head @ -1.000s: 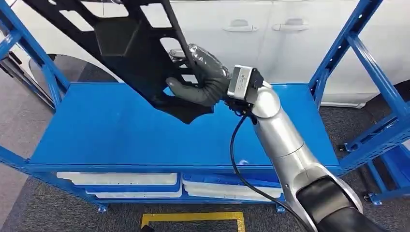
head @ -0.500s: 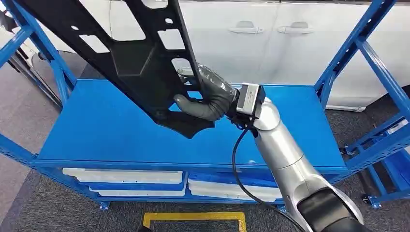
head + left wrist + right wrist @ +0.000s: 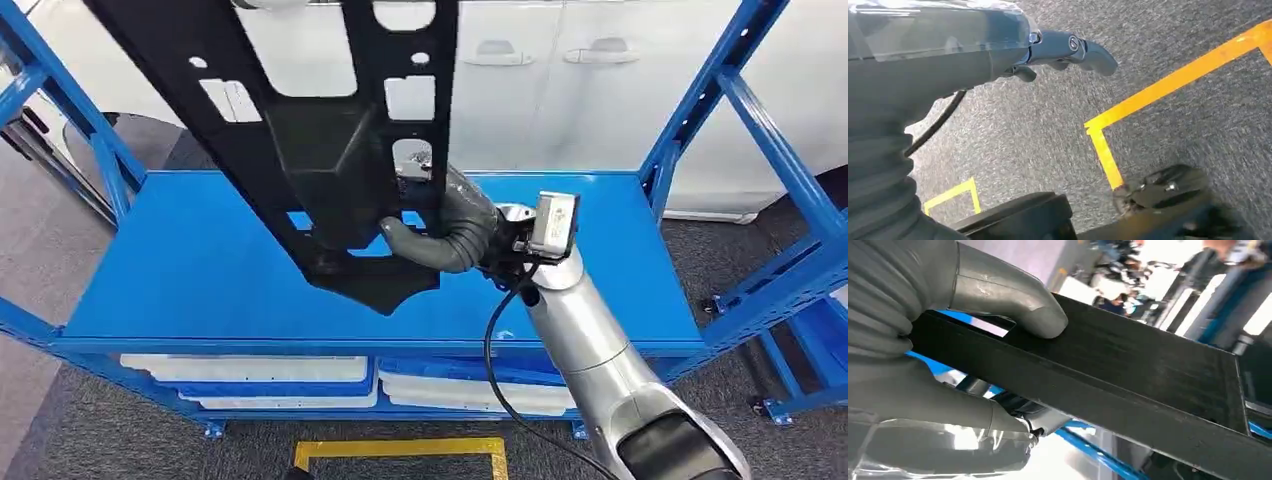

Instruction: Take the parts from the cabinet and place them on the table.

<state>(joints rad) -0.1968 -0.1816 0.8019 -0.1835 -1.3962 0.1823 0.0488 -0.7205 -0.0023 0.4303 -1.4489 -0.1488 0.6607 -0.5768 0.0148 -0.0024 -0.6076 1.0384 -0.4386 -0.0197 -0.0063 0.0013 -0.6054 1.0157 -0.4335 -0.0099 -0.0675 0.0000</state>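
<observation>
A large black plastic panel [image 3: 320, 150] with several cutouts stands steeply tilted over the blue shelf [image 3: 190, 270] of the cabinet. Its top runs out of the head view, and its lower tip hangs close over the shelf near the middle. My right hand [image 3: 450, 235] grips the panel's right edge low down, thumb in front and fingers behind. In the right wrist view the thumb [image 3: 1013, 300] presses on the flat black panel [image 3: 1148, 365]. My left hand [image 3: 1063, 47] hangs over grey carpet and holds nothing, its fingers stretched out.
Blue uprights and a diagonal brace [image 3: 770, 130] frame the shelf on both sides. A white car [image 3: 560, 80] stands right behind the cabinet. White trays [image 3: 250, 370] lie on the level below. Yellow tape [image 3: 400, 450] marks the carpet in front.
My right hand has drawn back toward me and sunk a little, holding the panel throughout. The panel has swung more upright and shifted right, and now covers more of the car.
</observation>
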